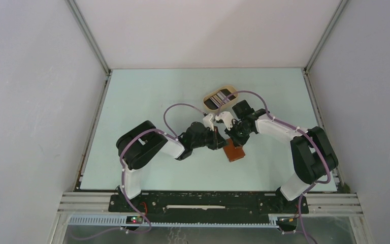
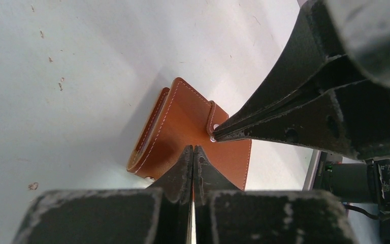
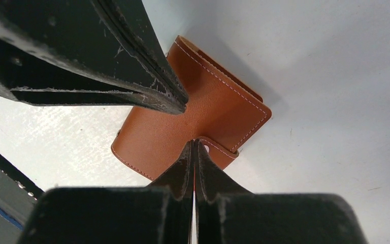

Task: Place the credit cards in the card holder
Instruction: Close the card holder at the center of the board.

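Note:
The card holder, a closed reddish-brown leather wallet, lies on the table between the two arms. My left gripper is shut with nothing between its fingers, and its tips rest over the wallet's cover. My right gripper is also shut and empty, with its tips at the small closing tab on the card holder. In the top view the left gripper and right gripper meet over the wallet's far edge. The credit cards, dark and pale, lie in the tray behind.
A beige oval tray stands just behind the grippers. White walls enclose the table on the left, back and right. A black rail runs along the near edge by the arm bases.

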Motion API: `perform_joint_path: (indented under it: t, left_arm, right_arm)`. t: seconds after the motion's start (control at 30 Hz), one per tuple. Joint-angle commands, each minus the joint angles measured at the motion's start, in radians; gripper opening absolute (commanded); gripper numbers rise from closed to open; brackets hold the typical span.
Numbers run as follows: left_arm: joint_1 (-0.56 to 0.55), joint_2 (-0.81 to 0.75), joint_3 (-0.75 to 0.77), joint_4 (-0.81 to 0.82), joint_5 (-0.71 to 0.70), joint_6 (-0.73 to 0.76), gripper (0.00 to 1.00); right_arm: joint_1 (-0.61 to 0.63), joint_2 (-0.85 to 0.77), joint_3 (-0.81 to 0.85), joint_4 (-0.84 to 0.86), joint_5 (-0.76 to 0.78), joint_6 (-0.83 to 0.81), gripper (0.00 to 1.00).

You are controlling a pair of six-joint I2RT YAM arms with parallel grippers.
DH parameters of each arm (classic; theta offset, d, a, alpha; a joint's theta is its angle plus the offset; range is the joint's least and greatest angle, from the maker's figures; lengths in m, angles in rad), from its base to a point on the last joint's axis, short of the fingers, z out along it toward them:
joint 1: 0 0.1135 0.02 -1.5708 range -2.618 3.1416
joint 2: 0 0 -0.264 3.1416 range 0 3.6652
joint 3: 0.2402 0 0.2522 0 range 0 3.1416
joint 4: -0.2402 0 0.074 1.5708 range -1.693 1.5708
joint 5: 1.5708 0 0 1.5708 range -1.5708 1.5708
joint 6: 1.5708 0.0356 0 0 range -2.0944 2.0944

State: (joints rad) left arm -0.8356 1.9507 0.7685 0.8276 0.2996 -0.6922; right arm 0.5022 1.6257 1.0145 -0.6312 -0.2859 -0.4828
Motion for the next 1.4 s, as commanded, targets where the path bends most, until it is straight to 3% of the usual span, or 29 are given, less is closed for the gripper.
perform_joint_path:
  t: [0.0,0.33,1.37]
  left_arm:
    - [-0.004,0.012,0.045,-0.011,0.009,-0.001,0.00]
    - [-0.005,0.017,0.050,-0.016,0.011,-0.001,0.00]
    - [-0.006,0.027,0.068,-0.047,0.015,0.003,0.00]
  right_arm:
    - [0.023,0.022,0.007,0.008,-0.046,0.028,0.00]
    - [-0.035,-0.016,0.007,0.010,-0.128,0.053,0.00]
    - [-0.015,0.062,-0.001,-0.013,-0.097,0.041,0.00]
